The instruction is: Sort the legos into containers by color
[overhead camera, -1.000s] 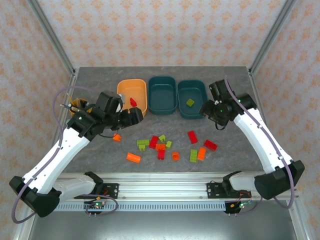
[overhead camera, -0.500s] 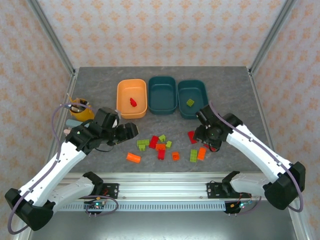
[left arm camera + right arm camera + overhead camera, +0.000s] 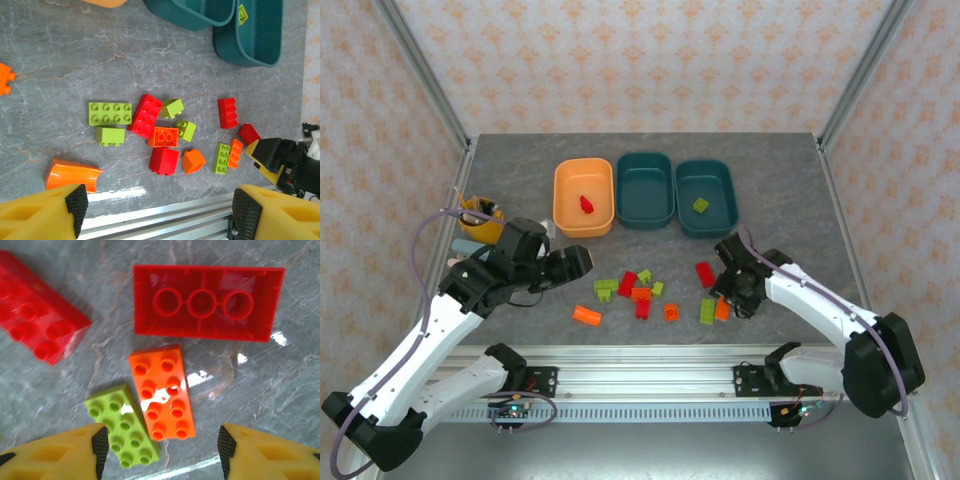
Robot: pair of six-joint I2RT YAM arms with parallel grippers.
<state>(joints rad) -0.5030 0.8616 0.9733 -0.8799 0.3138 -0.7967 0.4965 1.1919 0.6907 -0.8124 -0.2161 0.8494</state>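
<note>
The right gripper is hovering spread and empty over the orange lego at frame centre — the left gripper, along the bottom edge, is gaping empty.

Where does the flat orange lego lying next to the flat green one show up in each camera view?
Top external: the flat orange lego is below the middle of the picture, right of centre.
Left wrist: it is in the lower right part.
Right wrist: it is at the centre, studs up.
Shared landmark: the flat green lego, beside it on its left in all three views.
</note>
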